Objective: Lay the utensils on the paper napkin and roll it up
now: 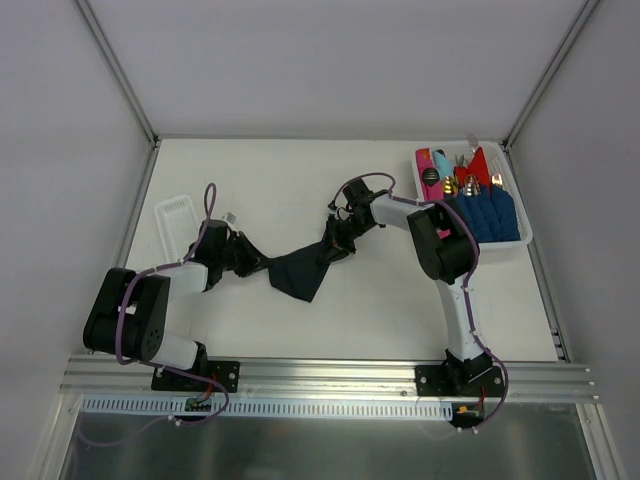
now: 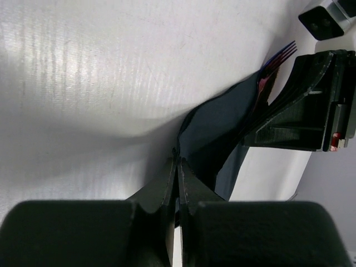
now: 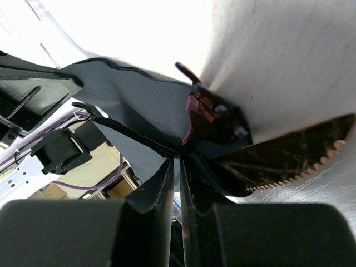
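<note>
The near-black paper napkin (image 1: pixel 298 272) hangs stretched between both grippers over the middle of the table, sagging to a point towards the front. My left gripper (image 1: pixel 252 262) is shut on its left corner, with the jaws pinched on the dark sheet (image 2: pixel 222 119) in the left wrist view (image 2: pixel 178 158). My right gripper (image 1: pixel 336 244) is shut on its right corner (image 3: pixel 179 154). In the right wrist view a dark serrated knife blade (image 3: pixel 289 150) and a dark red glossy piece (image 3: pixel 201 114) lie against the napkin (image 3: pixel 139 94).
A white basket (image 1: pixel 524 232) at the back right holds several utensils (image 1: pixel 450 180), red napkins and blue rolled napkins (image 1: pixel 488 215). A clear plastic tray (image 1: pixel 178 222) lies at the left behind my left arm.
</note>
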Action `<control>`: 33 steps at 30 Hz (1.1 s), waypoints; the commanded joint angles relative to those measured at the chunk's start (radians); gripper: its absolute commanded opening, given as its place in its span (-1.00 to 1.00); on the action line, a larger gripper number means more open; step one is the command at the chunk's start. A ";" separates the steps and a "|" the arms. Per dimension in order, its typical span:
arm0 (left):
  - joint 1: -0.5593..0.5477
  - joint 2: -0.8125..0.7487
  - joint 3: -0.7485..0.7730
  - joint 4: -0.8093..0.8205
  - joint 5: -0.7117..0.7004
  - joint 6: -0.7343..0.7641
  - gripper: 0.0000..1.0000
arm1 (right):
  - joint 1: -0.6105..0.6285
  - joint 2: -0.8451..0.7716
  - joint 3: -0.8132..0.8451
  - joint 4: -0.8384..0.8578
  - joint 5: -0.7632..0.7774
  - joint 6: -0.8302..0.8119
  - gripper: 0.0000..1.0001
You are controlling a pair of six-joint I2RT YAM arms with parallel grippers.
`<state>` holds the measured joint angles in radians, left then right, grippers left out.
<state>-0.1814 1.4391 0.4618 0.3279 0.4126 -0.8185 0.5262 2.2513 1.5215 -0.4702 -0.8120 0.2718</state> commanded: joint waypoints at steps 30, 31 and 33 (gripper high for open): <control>-0.013 0.012 -0.246 0.171 -0.061 -0.241 -0.15 | 0.012 0.036 0.016 -0.050 0.126 -0.043 -0.77; -0.013 0.035 -0.242 0.207 -0.054 -0.246 -0.15 | 0.012 0.036 0.016 -0.051 0.128 -0.043 -0.78; -0.015 0.101 -0.241 0.249 -0.052 -0.263 -0.15 | 0.012 0.037 0.016 -0.051 0.128 -0.043 -0.77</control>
<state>-0.1844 1.4441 0.2474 0.6281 0.4309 -1.0988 0.5323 2.2517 1.5280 -0.4816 -0.7982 0.2710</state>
